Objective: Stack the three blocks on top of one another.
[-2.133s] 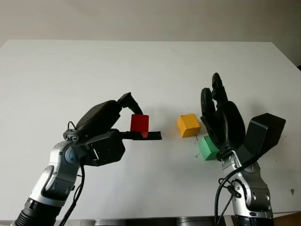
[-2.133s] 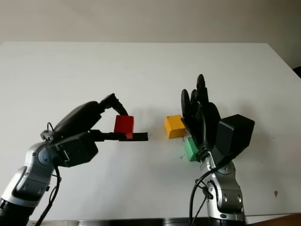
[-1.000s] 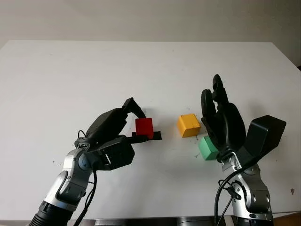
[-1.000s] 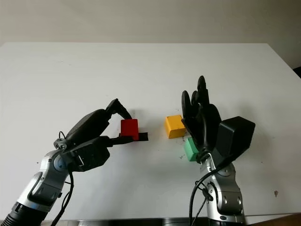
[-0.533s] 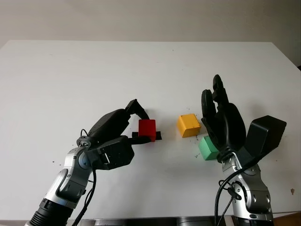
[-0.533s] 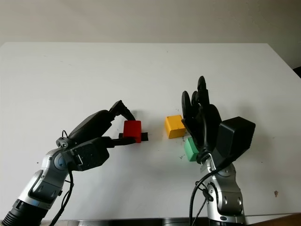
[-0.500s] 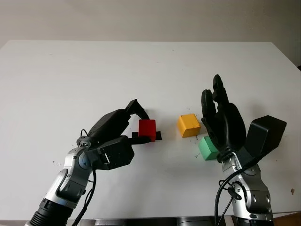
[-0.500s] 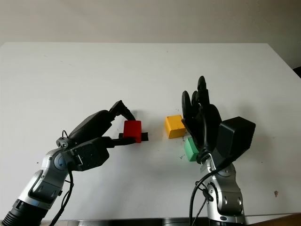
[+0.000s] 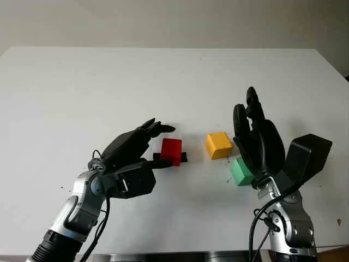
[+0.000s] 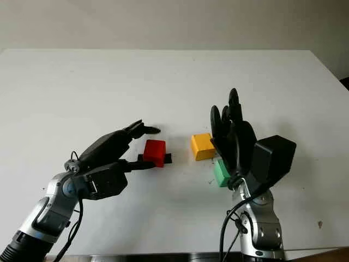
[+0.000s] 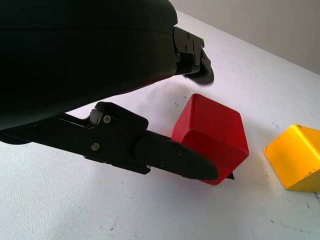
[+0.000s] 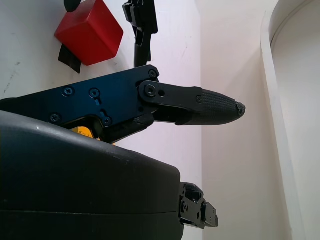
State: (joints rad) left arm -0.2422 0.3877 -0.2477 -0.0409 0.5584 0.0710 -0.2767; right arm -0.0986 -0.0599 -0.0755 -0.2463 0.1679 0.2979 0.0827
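Note:
The red block [image 9: 171,150] sits on the white table [image 9: 109,82], over a strip of black tape [image 9: 183,158]. My left hand [image 9: 163,144] is open around it: the upper fingers [image 9: 159,128] hover above and clear of the block, and the thumb [image 11: 175,160] lies along its near side. To the right stands the yellow block [image 9: 218,145]. The green block [image 9: 239,171] lies nearer me, partly hidden behind my right hand [image 9: 252,128], which is held upright and open just beside it.
The table's right edge [image 9: 334,68] runs diagonally past the right arm. Wide bare table lies behind the blocks and to the left.
The left hand carried the red block to the right and down onto the table; its upper fingers have now lifted off the block. The right hand has not moved.

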